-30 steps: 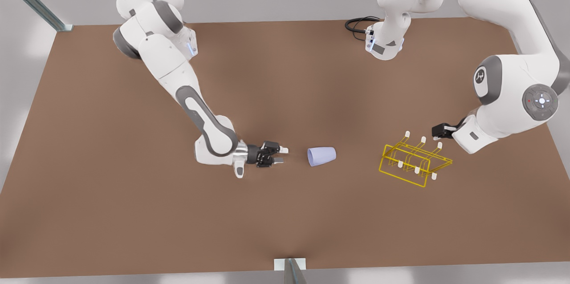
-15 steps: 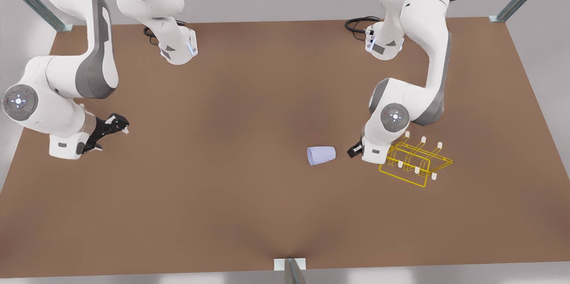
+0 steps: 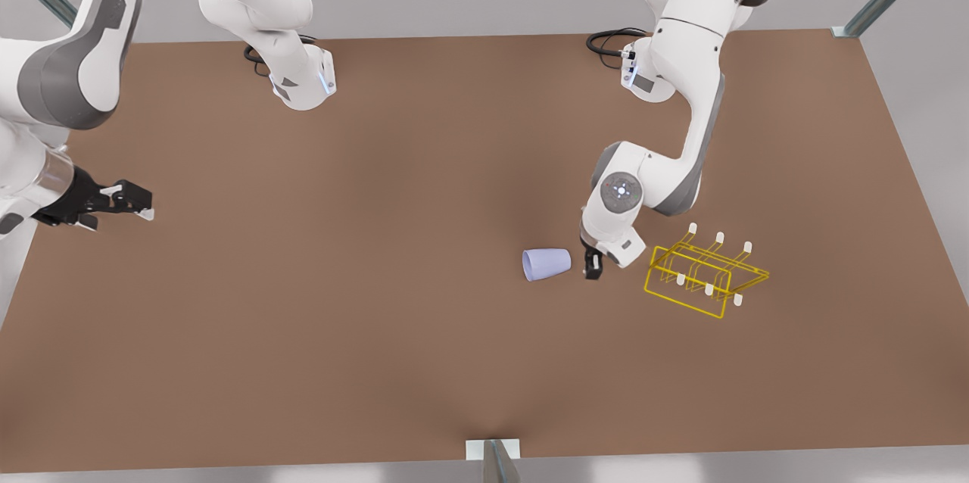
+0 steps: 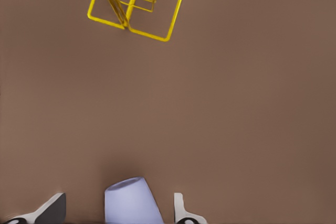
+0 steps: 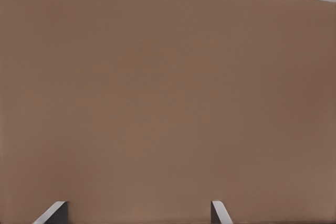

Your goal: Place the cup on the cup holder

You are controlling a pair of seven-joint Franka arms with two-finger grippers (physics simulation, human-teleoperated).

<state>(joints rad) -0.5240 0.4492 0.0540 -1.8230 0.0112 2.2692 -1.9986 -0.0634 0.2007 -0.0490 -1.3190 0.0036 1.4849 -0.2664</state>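
Lavender cup (image 3: pixel 546 264) lying sideways on counter (image 3: pixel 424 362), left of yellow cup holder (image 3: pixel 705 277). Left hand (image 3: pixel 591 266) now between them beside cup, fingers apart, not gripping. Right hand (image 3: pixel 121 203) backed off far left, fingers apart, waiting. Grasp next.

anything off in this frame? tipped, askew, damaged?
Only the cup: it lies on its side on the table, apart from the cup holder, which stands upright. Left gripper straddles the cup, jaws open; right gripper waits open at the front view's left edge.
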